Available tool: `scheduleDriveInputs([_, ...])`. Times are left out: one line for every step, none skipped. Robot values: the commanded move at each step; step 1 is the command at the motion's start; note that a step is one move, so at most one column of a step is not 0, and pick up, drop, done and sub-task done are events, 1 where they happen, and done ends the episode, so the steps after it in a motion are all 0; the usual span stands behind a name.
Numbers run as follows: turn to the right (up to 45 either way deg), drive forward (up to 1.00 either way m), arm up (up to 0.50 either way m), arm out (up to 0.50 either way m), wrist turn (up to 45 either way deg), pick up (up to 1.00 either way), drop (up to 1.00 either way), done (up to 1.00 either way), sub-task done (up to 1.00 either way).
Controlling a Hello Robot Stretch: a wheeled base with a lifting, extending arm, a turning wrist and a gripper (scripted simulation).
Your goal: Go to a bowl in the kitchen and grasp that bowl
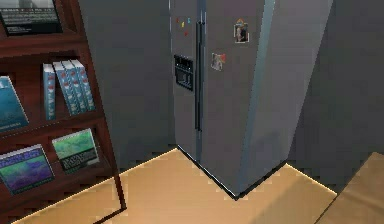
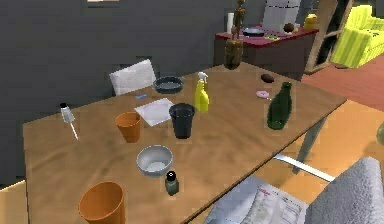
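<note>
Arm side view: we are facing the table (image 2: 70, 165) broadside, apparently to bring its grey bowl (image 2: 154, 160) within reach; the gripper's state we cannot tell.

Forward view:
- fridge (image 1: 225, 100) steel grey, dispenser panel (image 1: 184, 72) black
- bookshelf (image 1: 98, 110) dark red-brown wood
- book spines (image 1: 68, 88) blue and white
- floor (image 1: 170, 190) tan
- wall (image 1: 130, 60) dark grey

Arm side view:
- table (image 2: 60, 140) pale brown wood with faint grain
- bowl (image 2: 154, 160) grey outside, whitish inside
- cup (image 2: 128, 126) and pot (image 2: 102, 203) both orange-brown
- tumbler (image 2: 182, 120) near black
- spray bottle (image 2: 201, 97) yellow with a white head
- bottle (image 2: 281, 107) dark green
- napkin (image 2: 155, 111) white
- dish (image 2: 169, 85) blue-grey, possibly darker inside
- shaker (image 2: 171, 183) grey-green with a black cap
- small disc (image 2: 263, 95) pinkish
- counter (image 2: 270, 42) has a dark red top
- newspaper (image 2: 265, 205) white with grey print
</note>
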Motion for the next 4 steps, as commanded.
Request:
scheduleDriveInputs([0.0,0.0,0.38,0.0,0.0,0.0,0.0,0.0,0.0])
scheduleDriveInputs([0.0,0.0,0.0,0.22,0.0,0.0,0.0,0.0,0.0])
scheduleDriveInputs([0.0,0.0,0.0,0.0,45.0,0.0,0.0,0.0,0.0])
scheduleDriveInputs([0.0,0.0,0.0,0.0,45.0,0.0,0.0,0.0,0.0])
